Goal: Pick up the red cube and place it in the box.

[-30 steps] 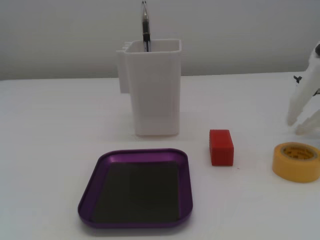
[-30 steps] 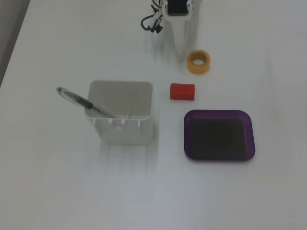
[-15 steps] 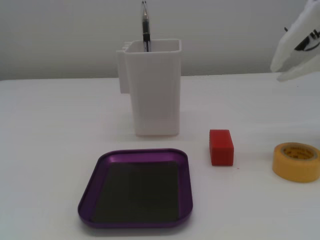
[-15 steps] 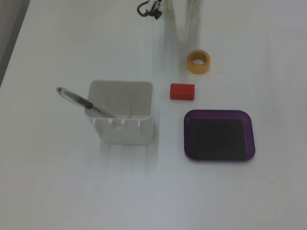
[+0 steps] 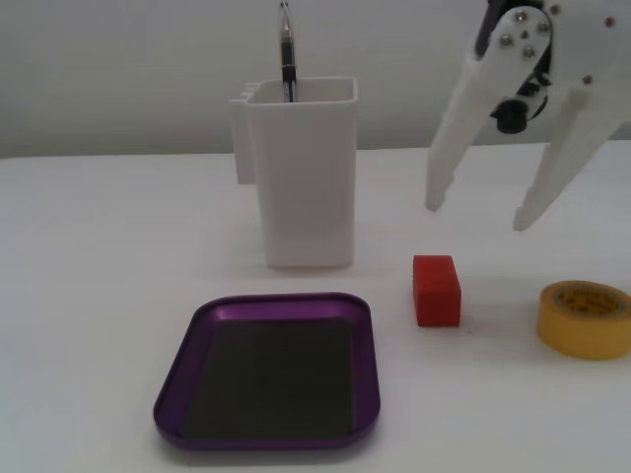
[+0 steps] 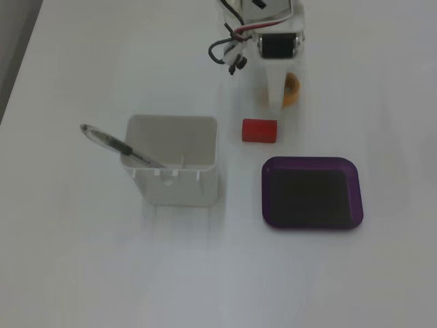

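The red cube [image 5: 436,290] lies on the white table, right of the purple box [image 5: 276,302] and apart from it. My white gripper [image 5: 478,212] hangs open and empty above the table, a little behind and to the right of the cube. In the fixed view from above, the cube [image 6: 259,130] lies just past the box's [image 6: 311,161] far left corner. There the gripper [image 6: 274,102] points down just beyond the cube. The box's dark bottom holds nothing.
A tall white pen holder [image 5: 301,172] with a pen [image 5: 287,54] stands behind the box. A yellow tape roll [image 5: 584,317] lies right of the cube. From above the roll [image 6: 293,89] is partly hidden by the gripper.
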{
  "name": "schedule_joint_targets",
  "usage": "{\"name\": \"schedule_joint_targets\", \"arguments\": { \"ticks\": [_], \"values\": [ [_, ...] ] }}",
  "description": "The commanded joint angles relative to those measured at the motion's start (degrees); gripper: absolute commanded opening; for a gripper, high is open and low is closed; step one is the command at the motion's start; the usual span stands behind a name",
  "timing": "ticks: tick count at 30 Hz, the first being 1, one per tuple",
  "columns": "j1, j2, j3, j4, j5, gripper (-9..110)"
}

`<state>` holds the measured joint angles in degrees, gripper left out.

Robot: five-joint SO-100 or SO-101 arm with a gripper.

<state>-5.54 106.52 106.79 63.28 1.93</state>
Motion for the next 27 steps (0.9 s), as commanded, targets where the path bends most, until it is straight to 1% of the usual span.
{"name": "schedule_joint_targets", "arguments": {
  "ticks": [1, 7, 11, 18, 27],
  "values": [
    [-0.97, -4.57, -6.86, 0.26, -0.09, 19],
    [-0.62, -14.06, -9.05, -1.85, -0.44, 20],
    [2.99, -18.11, -9.05, -2.55, -0.44, 20],
    [6.94, -20.13, -9.05, -5.54, -0.88, 20],
    [6.24, -20.21, -8.17, -7.21, -0.88, 19]
  ]
}}
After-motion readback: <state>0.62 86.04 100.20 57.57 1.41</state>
